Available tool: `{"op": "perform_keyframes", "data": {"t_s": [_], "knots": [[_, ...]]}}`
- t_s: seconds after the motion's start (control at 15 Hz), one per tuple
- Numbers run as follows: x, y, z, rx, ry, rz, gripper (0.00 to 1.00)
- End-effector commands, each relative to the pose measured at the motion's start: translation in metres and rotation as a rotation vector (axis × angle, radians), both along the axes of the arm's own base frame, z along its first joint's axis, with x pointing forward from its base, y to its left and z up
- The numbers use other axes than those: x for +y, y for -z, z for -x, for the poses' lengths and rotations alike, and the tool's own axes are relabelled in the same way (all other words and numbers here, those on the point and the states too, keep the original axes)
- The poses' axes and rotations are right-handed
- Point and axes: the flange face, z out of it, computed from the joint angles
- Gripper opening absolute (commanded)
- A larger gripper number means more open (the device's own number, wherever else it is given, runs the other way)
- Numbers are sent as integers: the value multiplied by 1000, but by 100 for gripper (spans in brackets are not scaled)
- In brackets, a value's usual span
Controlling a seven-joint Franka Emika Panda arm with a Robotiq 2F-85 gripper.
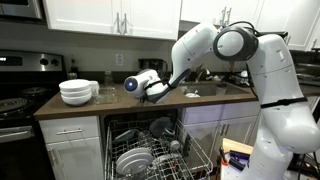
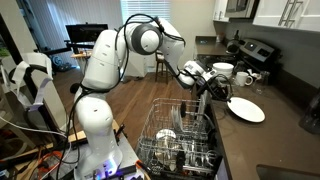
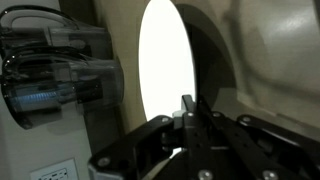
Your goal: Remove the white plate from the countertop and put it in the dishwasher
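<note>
1. Plate (image 2: 247, 110), white and round, lies low over the dark desk (image 2: 275, 135), right at the gripper (image 2: 224, 94). I cannot tell whether it rests on the desk or is just clear of it.
2. In the wrist view the fingers (image 3: 188, 112) are closed on the plate's near rim, pinching it at one spot.
3. It looks like glazed crockery: stiff, weighty for its thickness and slippery. It would likely chip or break if knocked or dropped.
4. The rim is the only place to take it. Held by one edge it will want to swing, so a firm pinch and slow motion seem wise.
5. The dishwasher rack (image 2: 180, 140) stands pulled out below the desk and holds dishes, so the plate needs a free slot. Stacked bowls (image 1: 78, 92) sit well apart.
</note>
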Motion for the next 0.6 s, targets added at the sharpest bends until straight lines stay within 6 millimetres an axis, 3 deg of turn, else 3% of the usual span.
{"op": "perform_keyframes", "data": {"t_s": [0.0, 0.53], "knots": [[13, -42, 13, -14, 12, 22, 4], [58, -94, 40, -59, 23, 139, 4]]}}
